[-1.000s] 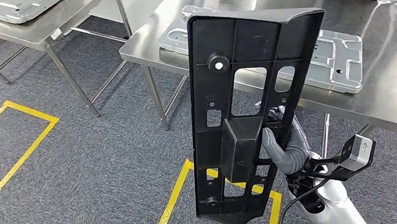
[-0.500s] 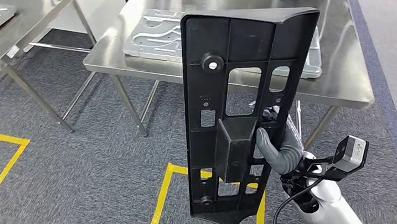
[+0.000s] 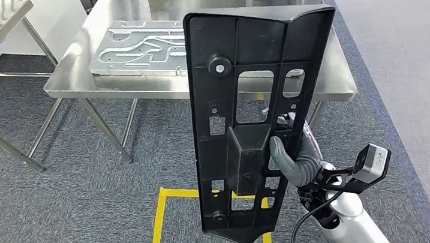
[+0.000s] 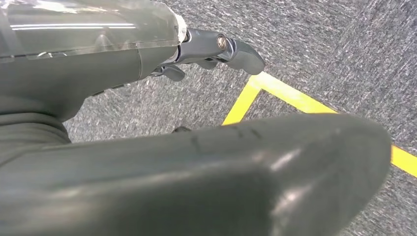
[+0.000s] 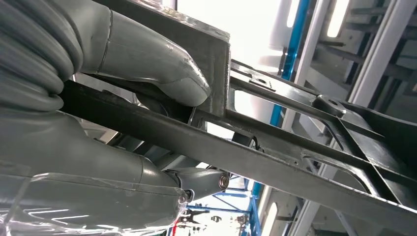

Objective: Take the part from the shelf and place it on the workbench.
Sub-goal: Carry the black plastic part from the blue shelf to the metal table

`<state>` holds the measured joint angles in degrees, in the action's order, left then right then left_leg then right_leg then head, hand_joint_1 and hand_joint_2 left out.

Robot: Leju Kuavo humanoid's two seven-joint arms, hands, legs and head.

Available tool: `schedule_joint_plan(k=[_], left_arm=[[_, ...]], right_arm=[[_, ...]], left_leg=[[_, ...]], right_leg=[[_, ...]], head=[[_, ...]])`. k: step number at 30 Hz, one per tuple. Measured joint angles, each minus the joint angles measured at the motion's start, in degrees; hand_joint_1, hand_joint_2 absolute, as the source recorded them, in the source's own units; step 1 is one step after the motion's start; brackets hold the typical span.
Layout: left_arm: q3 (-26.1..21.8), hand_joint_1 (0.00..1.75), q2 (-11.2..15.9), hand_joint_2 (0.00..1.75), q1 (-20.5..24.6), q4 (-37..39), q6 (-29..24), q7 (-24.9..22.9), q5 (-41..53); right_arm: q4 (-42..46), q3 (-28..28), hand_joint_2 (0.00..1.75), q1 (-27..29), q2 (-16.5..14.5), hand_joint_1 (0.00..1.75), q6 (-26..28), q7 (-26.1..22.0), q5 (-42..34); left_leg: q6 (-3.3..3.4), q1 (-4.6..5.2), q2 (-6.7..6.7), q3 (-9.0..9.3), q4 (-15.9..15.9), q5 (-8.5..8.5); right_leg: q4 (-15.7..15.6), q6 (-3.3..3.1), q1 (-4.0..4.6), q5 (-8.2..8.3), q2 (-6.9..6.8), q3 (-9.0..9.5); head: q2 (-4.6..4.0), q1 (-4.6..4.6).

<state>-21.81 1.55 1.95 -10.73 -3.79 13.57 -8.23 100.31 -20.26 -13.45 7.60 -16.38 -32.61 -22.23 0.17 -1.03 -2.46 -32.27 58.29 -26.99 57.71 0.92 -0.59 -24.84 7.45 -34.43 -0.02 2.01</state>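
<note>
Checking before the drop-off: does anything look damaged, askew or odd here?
Nothing stands out. The right hand holds the long black plastic panel upright by its boxy middle, intact as far as visible; a grey metal plate lies flat on the steel workbench.

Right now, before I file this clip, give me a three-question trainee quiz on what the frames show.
1. True or false: the black plastic part already lies on the steel workbench.
2. Which hand holds the part? A) left hand B) right hand C) both
3. Fill in: on the workbench lies a silver metal ____.

Key
1. False: it is held upright in the air in front of the workbench.
2. B: the right hand grips it near its boxy middle; the left hand hangs over the carpet with nothing in it, fingers apart.
3. plate.
</note>
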Motion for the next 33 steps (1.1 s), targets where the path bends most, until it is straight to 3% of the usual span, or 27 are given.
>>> schedule_joint_plan(k=[1,3,5,7,8,9,10,12,14,17,19,21,22,23,25,26,27,29,31,33], left_arm=[[-0.03,0.0,-0.01,0.0,0.11,-0.01,0.25,-0.01,-0.01],[-0.16,0.0,-0.02,0.0,0.16,-0.01,0.96,-0.02,-0.03],[-0.34,0.0,-0.02,0.0,0.0,-0.01,1.85,0.03,-0.03],[-0.47,0.0,-0.02,0.0,-0.18,-0.01,2.47,0.17,0.09],[-0.56,0.0,-0.02,0.0,-0.2,-0.01,2.65,0.27,0.18],[-0.66,0.0,-0.02,0.0,-0.2,-0.01,2.77,0.34,0.26],[-0.79,0.0,-0.02,0.0,-0.19,-0.01,2.87,0.41,0.32],[-1.04,0.0,-0.04,0.0,-0.16,-0.01,2.99,0.48,0.38],[-1.22,0.0,-0.06,0.0,-0.09,-0.01,3.04,0.51,0.43],[-1.29,0.0,0.01,0.0,0.17,-0.13,3.06,0.61,0.51],[-1.31,0.0,0.14,0.0,0.12,-0.22,3.07,0.67,0.55],[-1.33,0.0,0.25,0.0,-0.04,-0.22,3.07,0.66,0.57],[-1.33,0.0,0.28,0.0,-0.18,-0.22,3.07,0.66,0.57],[-1.33,0.0,0.29,0.0,-0.35,-0.22,3.07,0.66,0.58],[-1.35,0.0,0.29,0.0,-0.63,-0.22,3.04,0.66,0.56],[-1.38,0.0,0.28,0.0,-0.73,-0.21,3.0,0.63,0.52],[-1.41,0.0,0.27,0.0,-0.75,-0.2,2.96,0.63,0.47],[-1.46,0.0,0.26,0.0,-0.66,-0.19,2.9,0.6,0.38],[-1.51,0.0,0.26,0.0,-0.53,-0.19,2.9,0.6,0.35],[-1.62,0.0,0.25,0.0,-0.56,-0.2,2.9,0.62,0.34]], right_arm=[[0.01,-0.04,1.75,0.01,0.02,1.75,0.16,-0.03,0.04],[0.03,-0.15,1.75,-0.11,0.04,1.75,0.83,-0.15,0.46],[0.04,-0.32,1.75,-0.15,0.05,1.75,1.74,-0.32,1.19],[0.05,-0.5,1.75,0.1,0.05,1.75,2.41,-0.47,1.72],[0.09,-0.56,1.75,0.25,0.06,1.75,2.67,-0.53,1.9],[0.18,-0.6,1.75,0.35,0.08,1.75,2.85,-0.61,2.04],[0.34,-0.61,1.75,0.4,0.11,1.75,2.98,-0.7,2.17],[0.76,-0.62,1.75,0.38,0.16,1.75,3.1,-0.9,2.34],[1.09,-0.63,1.75,0.4,0.16,1.75,3.15,-1.03,2.42],[1.61,-0.61,1.75,0.57,0.2,1.75,3.2,-1.08,2.51],[1.88,-0.61,1.75,0.62,0.19,1.75,3.2,-1.16,2.51],[1.92,-0.63,1.75,0.76,0.16,1.75,3.2,-1.2,2.5],[1.92,-0.64,1.75,0.91,0.16,1.75,3.2,-1.2,2.51],[1.91,-0.65,1.75,1.06,0.16,1.75,3.2,-1.19,2.52],[1.9,-0.66,1.75,1.23,0.16,1.75,3.16,-1.19,2.52],[1.86,-0.66,1.75,1.25,0.16,1.75,3.12,-1.2,2.52],[1.82,-0.67,1.75,1.22,0.15,1.75,3.07,-1.23,2.52],[1.73,-0.73,1.75,1.15,0.14,1.75,3.01,-1.28,2.54],[1.73,-0.81,1.75,1.08,0.14,1.75,3.01,-1.31,2.54],[1.74,-0.83,1.75,0.94,0.14,1.75,3.01,-1.33,2.54]], left_leg=[[0.47,-0.02,0.57,0.1,-0.24,0.18],[1.32,-0.17,1.59,0.2,-0.77,0.52],[1.74,0.04,2.42,0.16,-0.86,0.36],[1.8,0.17,3.18,0.27,-0.85,0.03],[1.76,0.21,3.47,0.46,-0.84,-0.15],[1.68,0.24,3.7,0.76,-0.84,-0.32],[1.57,0.29,3.89,1.12,-0.84,-0.54],[1.11,0.55,4.22,1.65,-0.8,-1.01],[0.46,0.64,4.55,1.91,-0.9,-1.43],[-0.44,0.54,4.58,2.48,-0.25,-2.34],[-0.8,0.37,3.65,-0.13,5.16,-4.26],[-1.14,0.31,3.06,-5.49,13.31,-6.27],[-1.28,0.29,3.0,-7.73,15.79,-6.09],[-1.38,0.25,3.0,-8.95,16.02,-4.61],[-1.39,0.14,2.99,-8.11,9.74,1.48],[-1.33,0.16,2.9,-6.92,6.1,3.89],[-1.12,0.24,2.81,-5.77,3.01,5.16],[-0.39,0.47,2.61,-4.72,1.15,4.45],[0.47,0.45,2.57,-3.92,0.49,3.62],[1.11,0.26,2.6,-2.56,-0.24,3.02]], right_leg=[[0.25,0.33,0.0,-0.18,-0.46,-0.18],[3.61,0.75,0.15,-2.37,-3.37,-1.8],[11.0,0.98,0.11,-6.03,-6.38,-5.32],[16.3,1.17,-0.09,-7.33,-7.1,-7.89],[15.93,1.15,-0.15,-6.42,-7.2,-7.66],[13.14,1.0,-0.16,-4.6,-7.32,-6.18],[8.91,0.67,-0.06,-2.52,-7.6,-3.93],[1.85,-0.09,0.36,-0.57,-8.43,-0.14],[-0.05,-0.67,0.75,-1.14,-8.67,0.83],[-1.1,-1.44,0.48,-1.5,-8.0,2.14],[-1.83,-1.98,0.18,-1.93,-7.74,3.73],[-1.92,-2.28,0.18,-2.9,-7.4,4.89],[-1.92,-2.27,0.18,-3.5,-7.15,5.56],[-1.92,-2.2,0.17,-4.15,-6.87,6.36],[-1.91,-1.9,0.1,-5.71,-6.43,8.41],[-1.96,-1.62,0.13,-6.52,-6.3,9.29],[-1.95,-1.29,0.18,-7.21,-6.17,9.88],[-2.21,-0.55,0.3,-7.89,-6.0,10.44],[-0.94,0.07,0.27,-7.24,-6.02,10.11],[4.65,0.53,0.22,-5.98,-6.5,7.0]], head=[[0.0,-0.01],[0.0,-0.01],[0.0,-0.02],[0.0,-0.02],[0.0,-0.02],[0.0,-0.02],[0.0,-0.02],[0.0,-0.01],[0.0,-0.01],[0.0,0.01],[0.0,0.05],[0.0,0.07],[0.0,0.07],[0.0,0.07],[0.0,0.07],[0.0,0.07],[0.01,0.07],[0.01,0.07],[0.01,0.06],[0.0,0.03]])
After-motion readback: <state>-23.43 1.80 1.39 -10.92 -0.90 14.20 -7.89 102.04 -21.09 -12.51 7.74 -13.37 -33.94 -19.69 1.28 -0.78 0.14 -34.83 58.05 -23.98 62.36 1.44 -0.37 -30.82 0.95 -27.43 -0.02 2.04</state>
